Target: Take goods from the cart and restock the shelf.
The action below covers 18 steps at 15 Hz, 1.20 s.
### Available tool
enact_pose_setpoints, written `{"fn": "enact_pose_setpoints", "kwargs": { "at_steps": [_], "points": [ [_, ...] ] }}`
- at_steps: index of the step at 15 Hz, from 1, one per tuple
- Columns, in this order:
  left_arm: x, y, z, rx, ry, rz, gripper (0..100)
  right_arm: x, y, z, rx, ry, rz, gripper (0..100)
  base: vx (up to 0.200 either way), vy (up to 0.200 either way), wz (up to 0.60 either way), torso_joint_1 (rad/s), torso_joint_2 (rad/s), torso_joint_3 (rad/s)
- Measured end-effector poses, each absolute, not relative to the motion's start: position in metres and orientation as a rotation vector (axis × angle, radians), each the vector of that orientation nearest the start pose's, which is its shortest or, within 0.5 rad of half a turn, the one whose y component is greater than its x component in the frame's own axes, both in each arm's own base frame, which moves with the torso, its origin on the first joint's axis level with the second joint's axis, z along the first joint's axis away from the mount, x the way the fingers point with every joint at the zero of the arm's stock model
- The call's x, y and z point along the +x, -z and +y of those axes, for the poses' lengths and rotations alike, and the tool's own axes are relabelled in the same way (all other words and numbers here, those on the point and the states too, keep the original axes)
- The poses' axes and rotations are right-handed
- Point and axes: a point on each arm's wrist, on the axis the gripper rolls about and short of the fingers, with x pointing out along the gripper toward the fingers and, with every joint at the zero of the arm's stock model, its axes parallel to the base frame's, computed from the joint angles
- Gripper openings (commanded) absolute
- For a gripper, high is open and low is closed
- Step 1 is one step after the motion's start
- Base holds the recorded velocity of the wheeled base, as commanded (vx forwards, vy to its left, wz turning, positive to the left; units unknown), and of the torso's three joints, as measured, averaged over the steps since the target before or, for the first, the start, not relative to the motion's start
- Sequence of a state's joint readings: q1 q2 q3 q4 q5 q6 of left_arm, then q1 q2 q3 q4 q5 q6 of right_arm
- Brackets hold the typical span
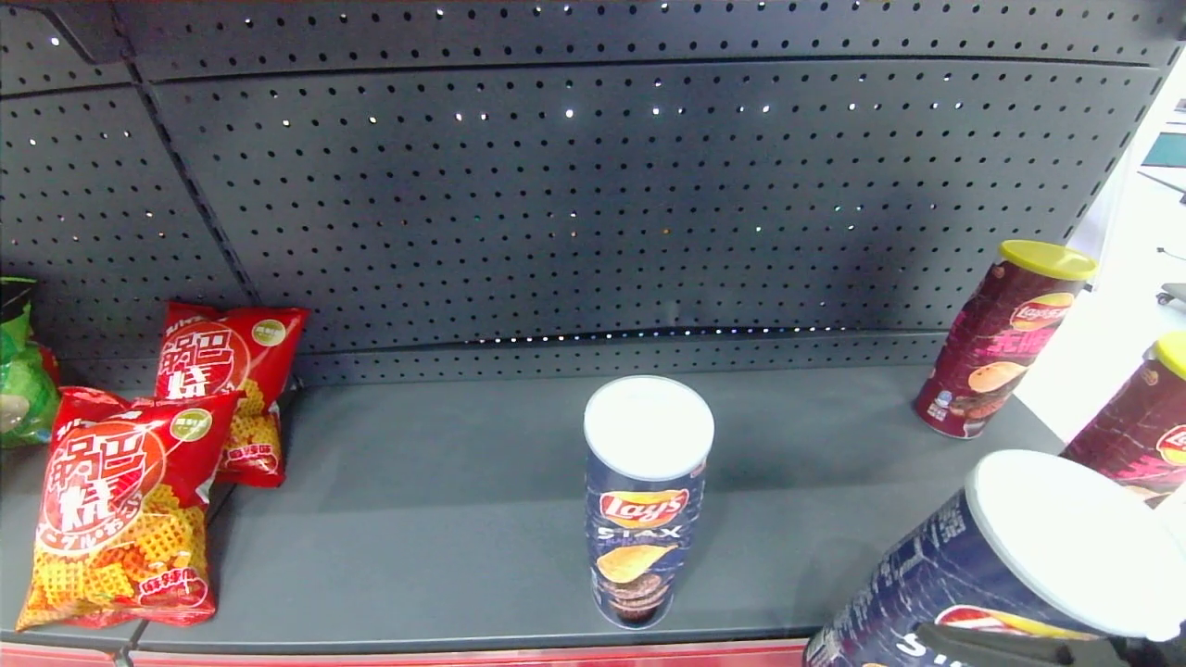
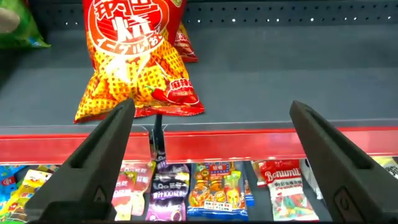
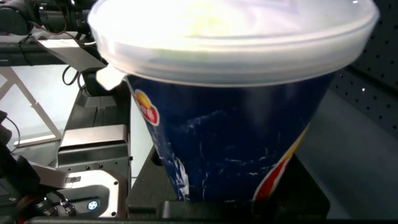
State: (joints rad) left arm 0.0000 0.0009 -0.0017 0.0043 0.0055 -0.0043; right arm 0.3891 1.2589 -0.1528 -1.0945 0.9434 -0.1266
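Far left on the dark grey metal shelf [image 1: 417, 519], crinkly red snack bags [image 1: 120, 509]; facing them, left gripper [image 2: 211, 109] spread wide, empty. Mid-shelf, upright navy cardboard chip can [image 1: 646, 505] with white lid. Lower right, matching navy can [image 1: 973, 574] clamped in right gripper [image 3: 231, 198] near the shelf front: placing step, probably calling for setdown beside its twin. Label print left unread.

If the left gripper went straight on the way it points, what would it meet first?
Likely the shelf's red front strip, between the left gripper's open jaws; the red snack bag sits just beside. Depth unclear.
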Motion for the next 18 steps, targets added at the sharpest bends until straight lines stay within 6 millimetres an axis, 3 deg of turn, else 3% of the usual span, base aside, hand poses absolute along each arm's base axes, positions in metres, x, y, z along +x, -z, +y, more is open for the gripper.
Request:
{"fn": "enact_pose_setpoints", "kwargs": {
  "at_steps": [3,8,14,18],
  "points": [
    [-0.023,-0.075,0.0,-0.004,-0.006,0.004,100,0.146,-0.171,0.079,-0.11,-1.32,-0.089,0,0.0,0.0,0.0,0.0,0.0,0.0],
    [-0.023,-0.075,0.0,-0.004,-0.005,0.004,100,0.201,-0.202,0.1,-0.128,-1.238,-0.173,0,0.0,0.0,0.0,0.0,0.0,0.0],
    [-0.023,-0.075,0.0,-0.004,-0.006,0.003,100,0.254,-0.206,0.125,-0.129,-1.234,-0.188,0,0.0,0.0,0.0,0.0,0.0,0.0],
    [-0.023,-0.075,0.0,-0.004,-0.006,0.003,100,0.277,-0.205,0.149,-0.121,-1.278,-0.2,0,0.0,0.0,0.0,0.0,0.0,0.0]
  ]
}}
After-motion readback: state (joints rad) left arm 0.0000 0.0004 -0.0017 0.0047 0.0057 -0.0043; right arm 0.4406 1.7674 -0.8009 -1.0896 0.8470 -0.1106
